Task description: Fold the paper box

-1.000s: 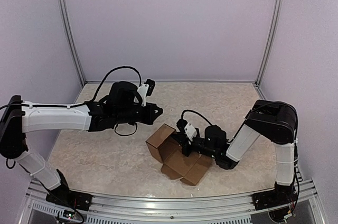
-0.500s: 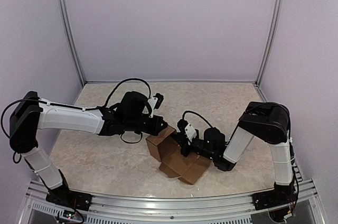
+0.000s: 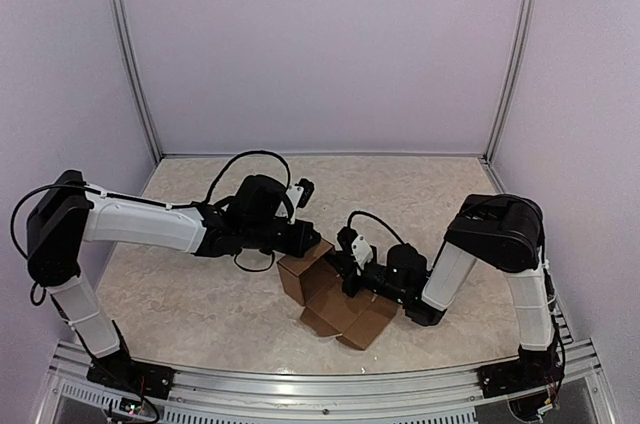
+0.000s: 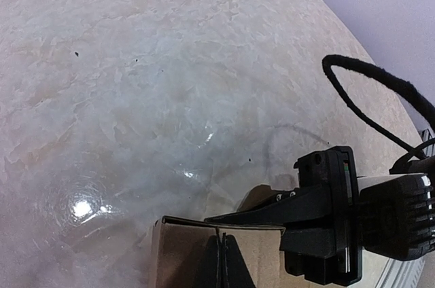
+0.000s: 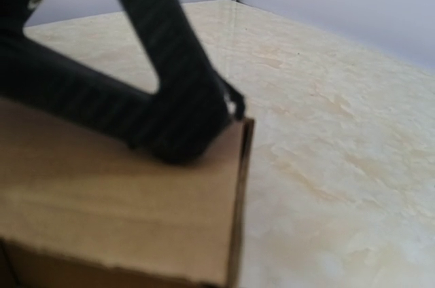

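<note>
**Both jaws at the folded-up wall of the paper box**

The paper box lies partly folded on the counter. One wall stands upright and the other panels are spread flat beside it, under the right jaws and nearer the arm bases.

From above, the left gripper comes in from the left, its tip touching the upper corner of the standing wall. Its fingers run together into one dark point there. The left wrist view shows them at its bottom edge, and these jaws are closed.

The right gripper meets the same wall from the opposite side, close to the left tip. In the left wrist view, one of its fingers lies along the top edge of the cardboard, with more brown card showing just behind it. The jaws are nearly shut, most likely gripping the wall.

In the right wrist view, a black triangular finger presses its tip on the outer face of a cardboard panel, right at the panel's upper corner. I cannot tell which arm it belongs to.
</note>
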Robot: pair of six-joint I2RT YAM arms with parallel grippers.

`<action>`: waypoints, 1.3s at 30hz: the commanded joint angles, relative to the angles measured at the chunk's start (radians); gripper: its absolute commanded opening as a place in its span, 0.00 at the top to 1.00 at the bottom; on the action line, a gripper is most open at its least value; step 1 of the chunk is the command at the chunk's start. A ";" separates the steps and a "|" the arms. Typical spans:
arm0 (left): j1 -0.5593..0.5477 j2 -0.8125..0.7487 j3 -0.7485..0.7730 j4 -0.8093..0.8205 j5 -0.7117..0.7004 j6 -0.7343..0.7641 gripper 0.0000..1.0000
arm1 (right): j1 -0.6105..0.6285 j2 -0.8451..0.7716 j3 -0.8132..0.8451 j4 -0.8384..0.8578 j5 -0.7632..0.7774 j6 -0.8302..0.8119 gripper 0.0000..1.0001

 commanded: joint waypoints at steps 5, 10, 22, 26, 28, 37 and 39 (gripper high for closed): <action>-0.024 0.036 0.021 -0.028 -0.002 -0.008 1.00 | -0.002 0.040 -0.015 0.051 0.006 0.006 0.88; -0.027 0.044 0.031 -0.035 0.003 -0.007 1.00 | -0.001 0.040 -0.007 0.059 0.015 0.020 0.79; -0.028 0.039 0.029 -0.057 -0.010 -0.003 1.00 | -0.001 0.059 0.070 0.060 0.046 0.009 0.65; -0.028 0.032 0.027 -0.062 -0.012 0.002 1.00 | -0.001 0.071 0.109 0.036 0.051 0.006 0.64; -0.028 0.030 0.026 -0.062 -0.011 0.004 1.00 | -0.001 0.083 0.124 0.039 0.053 0.007 0.65; -0.026 0.023 0.029 -0.078 -0.013 0.012 1.00 | -0.002 0.098 0.155 0.007 0.035 0.006 1.00; -0.026 0.022 0.030 -0.084 -0.015 0.015 1.00 | -0.001 0.097 0.153 0.004 0.030 0.006 1.00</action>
